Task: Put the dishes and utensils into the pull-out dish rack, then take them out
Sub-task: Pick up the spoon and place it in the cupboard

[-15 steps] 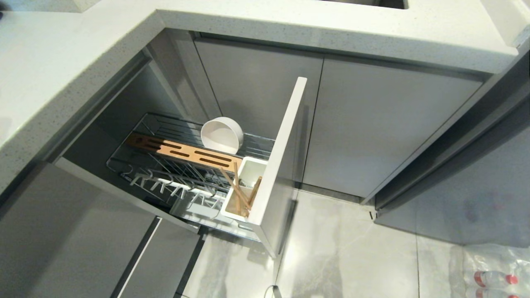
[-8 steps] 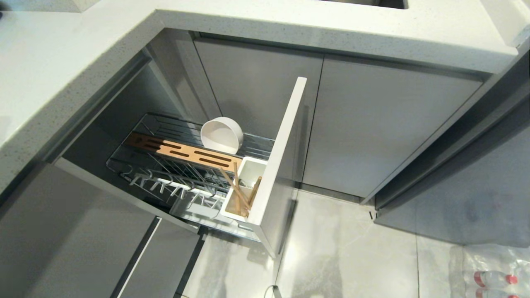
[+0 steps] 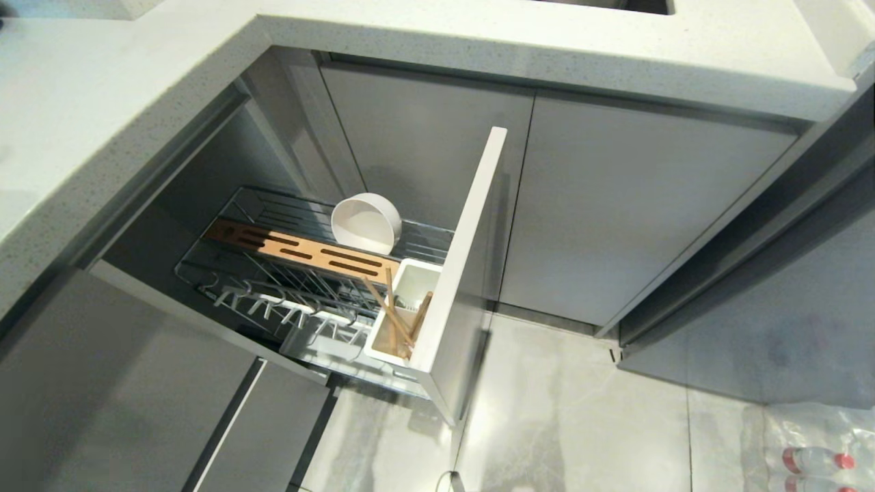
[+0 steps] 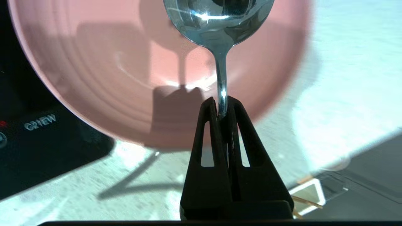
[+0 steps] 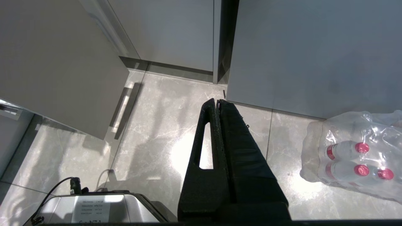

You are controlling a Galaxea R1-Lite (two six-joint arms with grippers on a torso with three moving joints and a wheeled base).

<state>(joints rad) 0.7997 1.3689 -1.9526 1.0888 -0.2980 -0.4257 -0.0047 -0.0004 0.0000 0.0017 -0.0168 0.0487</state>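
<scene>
In the left wrist view my left gripper (image 4: 222, 103) is shut on the handle of the shiny metal spoon (image 4: 216, 22), which hangs over the pink plate (image 4: 103, 69) lying on the pale counter (image 4: 345, 62). The pull-out dish rack (image 3: 273, 287) stands drawn out below the counter in the head view. The white bowl (image 3: 366, 223) leans on edge in its far wire section. The chopsticks (image 3: 391, 311) stand slanted in the white utensil cup (image 3: 403, 321), behind the pale front panel (image 3: 465, 253). My right gripper (image 5: 218, 102) hangs shut and empty over the floor. Neither arm shows in the head view.
A black hob (image 4: 37, 131) lies on the counter beside the plate. Grey cabinet doors (image 3: 636, 212) close off the corner behind the rack. A shrink-wrapped pack of bottles (image 5: 355, 157) sits on the tiled floor (image 3: 581, 410) at the right. My base (image 5: 100, 208) shows below the right arm.
</scene>
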